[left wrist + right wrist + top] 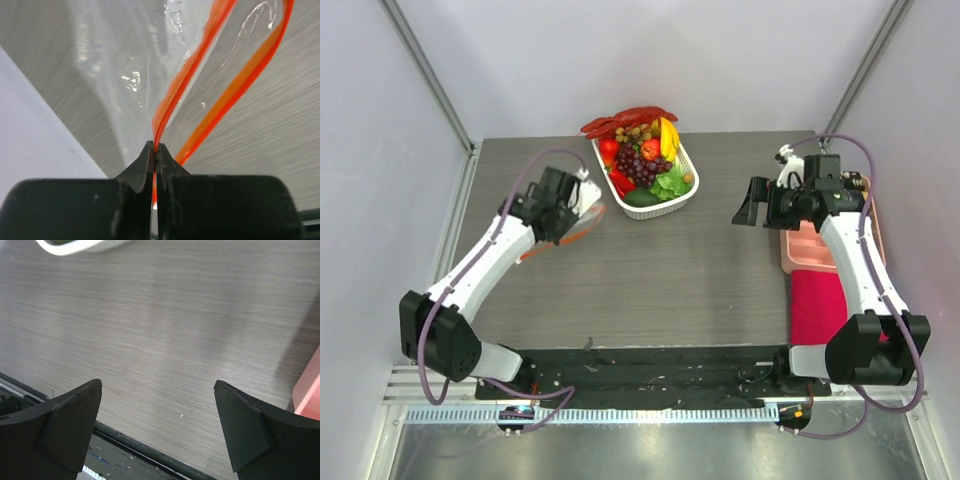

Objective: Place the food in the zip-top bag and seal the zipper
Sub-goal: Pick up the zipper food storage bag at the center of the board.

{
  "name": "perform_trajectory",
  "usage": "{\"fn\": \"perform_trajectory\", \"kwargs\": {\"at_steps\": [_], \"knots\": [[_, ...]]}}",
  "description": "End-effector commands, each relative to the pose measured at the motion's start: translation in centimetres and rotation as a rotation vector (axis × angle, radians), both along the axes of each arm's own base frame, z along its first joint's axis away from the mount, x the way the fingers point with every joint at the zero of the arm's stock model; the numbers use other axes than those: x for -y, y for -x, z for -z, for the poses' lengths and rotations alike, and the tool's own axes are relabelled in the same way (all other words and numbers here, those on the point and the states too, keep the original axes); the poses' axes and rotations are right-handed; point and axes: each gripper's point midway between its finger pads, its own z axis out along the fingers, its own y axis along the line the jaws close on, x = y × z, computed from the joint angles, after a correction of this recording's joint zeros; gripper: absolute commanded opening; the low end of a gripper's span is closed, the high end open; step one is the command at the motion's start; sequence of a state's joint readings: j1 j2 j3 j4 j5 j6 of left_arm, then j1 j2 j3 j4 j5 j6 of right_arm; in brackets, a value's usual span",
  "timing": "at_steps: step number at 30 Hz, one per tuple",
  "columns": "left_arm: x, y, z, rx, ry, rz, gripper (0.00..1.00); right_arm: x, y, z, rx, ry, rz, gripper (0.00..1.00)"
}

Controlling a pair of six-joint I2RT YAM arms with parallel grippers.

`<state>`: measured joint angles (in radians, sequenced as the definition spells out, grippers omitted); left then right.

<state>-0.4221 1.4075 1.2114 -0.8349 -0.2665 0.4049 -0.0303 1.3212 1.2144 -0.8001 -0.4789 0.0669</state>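
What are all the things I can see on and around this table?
basket: one, white; far middle
toy food: one heap, red, purple, yellow, green; in the basket
zip-top bag: one, clear; left side
zipper: one, orange-red; along the bag's mouth, strips apart
tray: one, pink; right edge
cloth: one, dark red; right edge, nearer than the tray
table: one, grey wood grain
left gripper: one, black; shut on the zipper
right gripper: one, black; open, empty
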Motion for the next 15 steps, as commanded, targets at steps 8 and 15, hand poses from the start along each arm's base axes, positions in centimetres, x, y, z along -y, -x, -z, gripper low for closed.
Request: {"fn": "perform_trajectory", "kwargs": {"at_steps": [8,15], "knots": [[12.9,8.9,-13.0,-0.389,0.844,0.032,0.0,-4.3,4.6,-13.4,0.313,-0.219,-0.192,1.0],[19.6,9.6,-14.7,-0.598,1.139,-0.086,0.0,-5.2,8.0,-15.4,0.336,-0.258,-0.244,1.0]]}}
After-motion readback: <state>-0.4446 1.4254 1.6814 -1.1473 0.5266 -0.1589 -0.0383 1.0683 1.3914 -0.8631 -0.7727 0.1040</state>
